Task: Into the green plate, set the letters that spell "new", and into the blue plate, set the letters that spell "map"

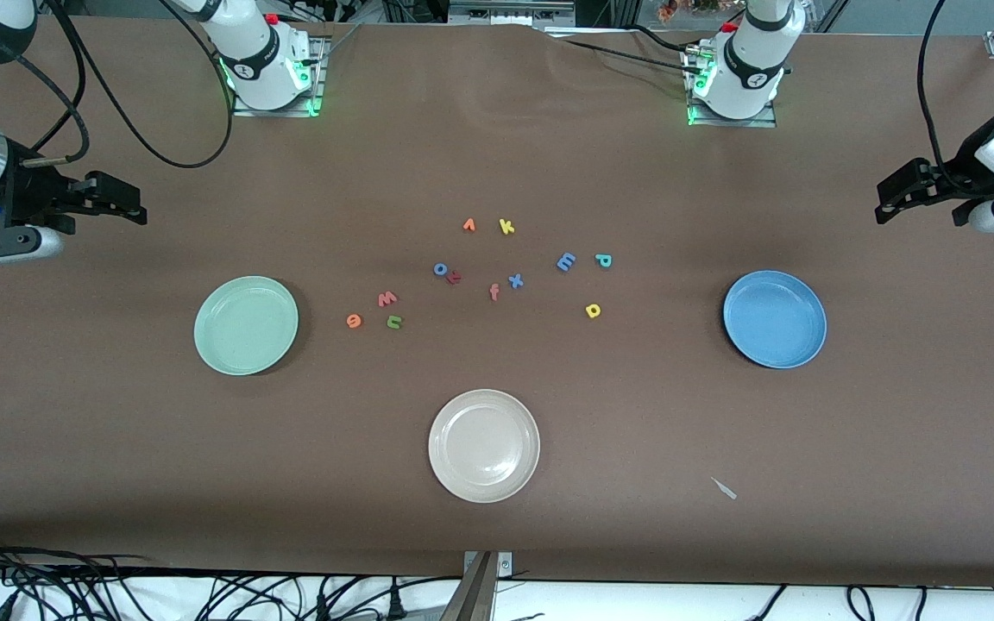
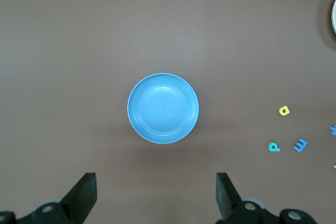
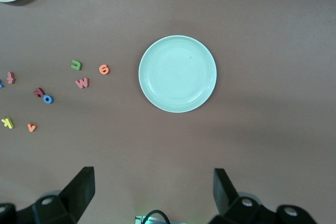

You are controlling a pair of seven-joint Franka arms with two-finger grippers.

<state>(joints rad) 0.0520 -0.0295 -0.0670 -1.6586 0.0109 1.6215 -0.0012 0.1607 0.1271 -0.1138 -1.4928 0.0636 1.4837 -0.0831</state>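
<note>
- Front view: the cream-white plate (image 1: 484, 446) sits nearest the camera and serves as the landmark. Farther from the camera than it, the green plate (image 1: 246, 325) lies toward the right arm's end and the blue plate (image 1: 775, 318) toward the left arm's end.
- Between those two plates, farther than the cream plate, lie small foam letters: orange e (image 1: 354, 321), green n (image 1: 393, 322), pink w (image 1: 387, 298), blue m (image 1: 565, 261), teal p (image 1: 603, 260), yellow a (image 1: 593, 310). They look light, soft and flat; a pinch across the edges probably suits them best.
- Left wrist view: the left gripper (image 2: 156, 195) hangs above the table near the smooth, glossy blue plate, fingers spread wide, holding nothing.
- Right wrist view: the right gripper (image 3: 154, 192) hangs near the smooth round green plate, fingers equally wide, empty.
</note>
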